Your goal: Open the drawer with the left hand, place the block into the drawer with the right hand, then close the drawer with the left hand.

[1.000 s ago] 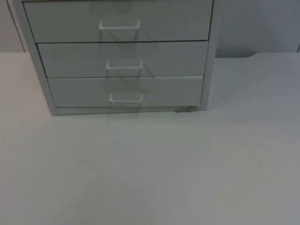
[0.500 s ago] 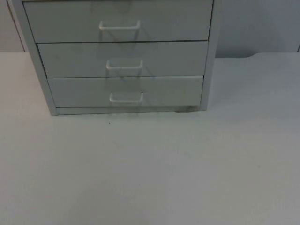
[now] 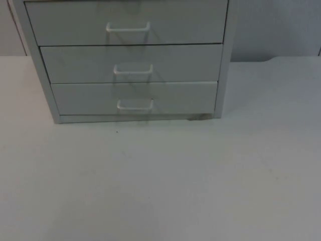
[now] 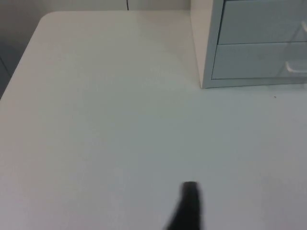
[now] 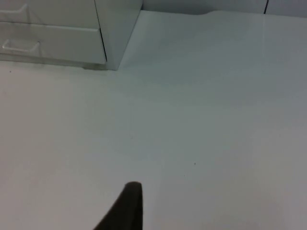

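Three shut drawers facing forward, handles seemingly level, tools apart.

We read this as a lab/test bench, not a home: a bare white table top w/ a plain grey three-drawer unit on it, drawers shut, white loop handles. Grey partition wall behind. Unit sits ahead of both grippers, across the table.
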Motion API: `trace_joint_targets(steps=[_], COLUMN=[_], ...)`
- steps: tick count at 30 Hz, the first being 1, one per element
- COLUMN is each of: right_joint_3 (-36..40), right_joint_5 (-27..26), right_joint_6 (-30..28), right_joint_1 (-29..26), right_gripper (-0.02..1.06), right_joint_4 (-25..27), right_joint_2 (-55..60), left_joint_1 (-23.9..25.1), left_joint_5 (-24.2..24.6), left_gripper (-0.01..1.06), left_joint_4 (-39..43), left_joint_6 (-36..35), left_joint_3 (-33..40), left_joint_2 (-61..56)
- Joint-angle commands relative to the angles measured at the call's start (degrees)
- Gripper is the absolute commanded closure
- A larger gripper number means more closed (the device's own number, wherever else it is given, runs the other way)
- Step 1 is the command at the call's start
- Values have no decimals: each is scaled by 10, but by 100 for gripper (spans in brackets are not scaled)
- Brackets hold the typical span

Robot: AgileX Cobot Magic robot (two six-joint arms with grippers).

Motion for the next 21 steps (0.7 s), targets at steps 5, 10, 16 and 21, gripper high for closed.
trace_joint_targets(steps=[5,10,16,21], right_joint_3=[0,0,0,0], right_joint_5=[-8,-8,-8,-9], right_joint_6=[0,0,0,0], right_joint_1=[-1,-1,-1,-1], right_gripper=[-1,-1,-1,-1], right_joint_4=[0,0,0,4], right_joint_2=[-1,-1,-1,-1], left_joint_1=[-4,-4,-4,-4], left_joint_5=[-2,-2,-2,-2], left_gripper=[0,0,0,0], left_joint_4=[4,2,2,2], left_joint_6=[-5,-3,-3,-3], left_joint_3=[2,2,2,2], left_joint_2=[-1,-1,-1,-1])
